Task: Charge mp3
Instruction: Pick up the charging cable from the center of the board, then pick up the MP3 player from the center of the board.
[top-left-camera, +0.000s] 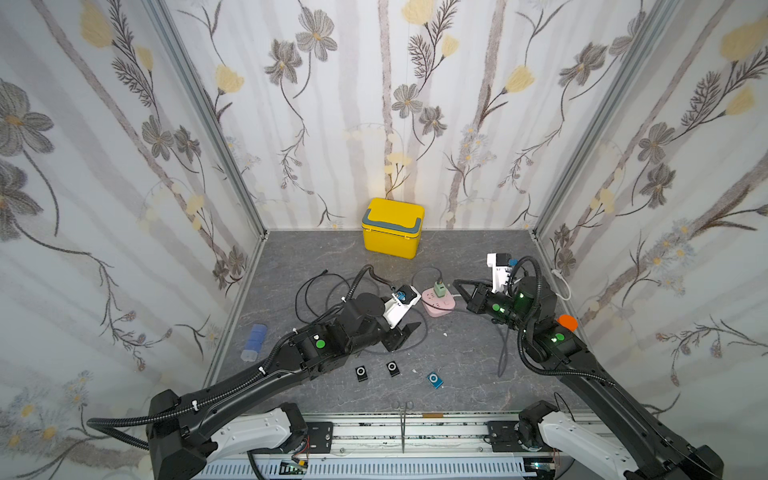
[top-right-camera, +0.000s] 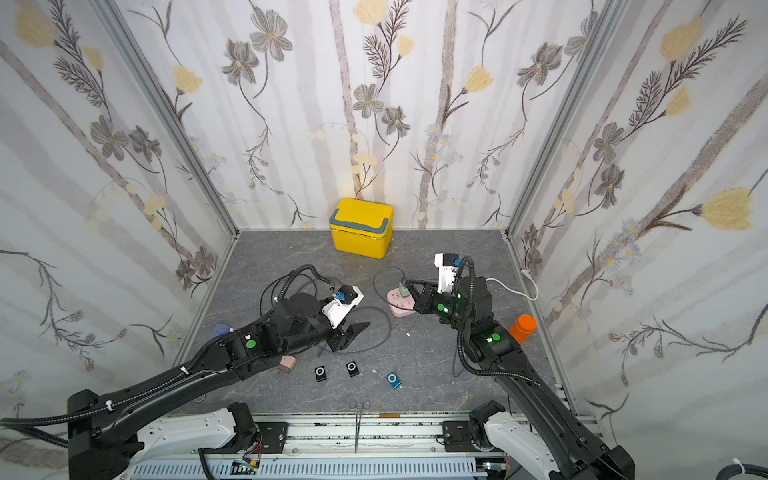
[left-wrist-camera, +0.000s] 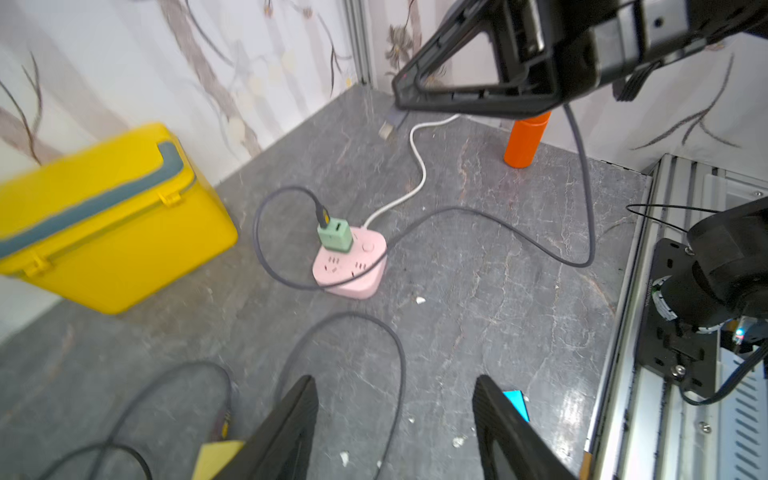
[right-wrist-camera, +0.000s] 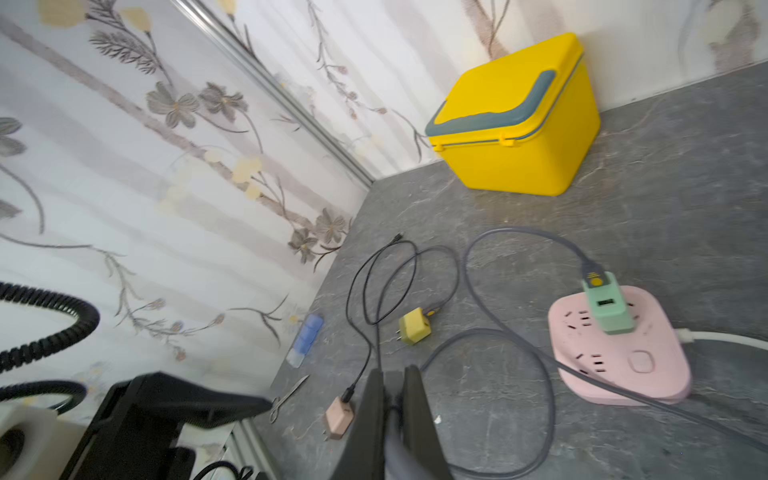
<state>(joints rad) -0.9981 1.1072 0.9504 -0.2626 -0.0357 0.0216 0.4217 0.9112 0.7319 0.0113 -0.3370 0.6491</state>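
Here the supply side appears done: the green charger (left-wrist-camera: 336, 235) sits in the pink power strip (left-wrist-camera: 353, 270), and the right end effector (left-wrist-camera: 398, 89) is closed on the grey cable (left-wrist-camera: 498, 224) just behind its free plug. The left end effector (left-wrist-camera: 395, 382) stands open and empty. The blue mp3 player (top-left-camera: 434, 380) and two black mp3 players (top-left-camera: 361, 372) lie unconnected near the front of the surface (top-left-camera: 457, 374). Joining plug to player is left to do.
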